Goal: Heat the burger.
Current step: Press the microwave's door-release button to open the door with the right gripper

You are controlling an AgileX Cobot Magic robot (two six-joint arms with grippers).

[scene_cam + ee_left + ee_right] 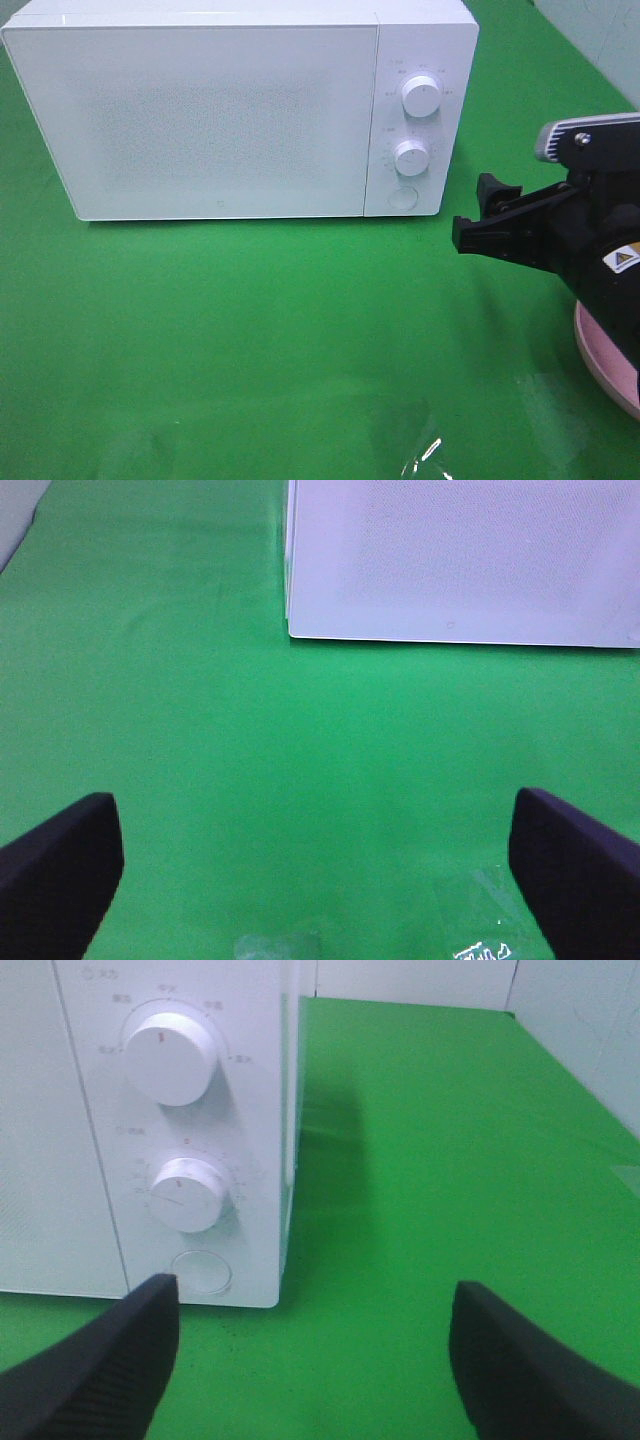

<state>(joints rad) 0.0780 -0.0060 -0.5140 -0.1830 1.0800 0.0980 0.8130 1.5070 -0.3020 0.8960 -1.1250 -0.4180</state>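
Green cloth covers the whole work surface.

White microwave stands at the back of the cloth, door shut. Its control panel is on the side nearer the right arm.

Right arm enters from the right edge of the high view and is black. The right pincer points towards the lower corner of the control panel, near it but apart. In the wrist view the right pincer has its jaws standing well apart, with only cloth between them; it grips nothing.

Left pincer shows in its own wrist view only. Its jaws are spread wide over bare cloth in front of the microwave and hold nothing.

Pink plate lies at the right edge, largely hidden under the right arm.

Upper knob, lower knob and a round button sit in a column on the panel.

A clear shiny scrap lies on the cloth near the front edge.

Burger: position cannot be told; no view shows it, and the plate's top is covered by the arm.
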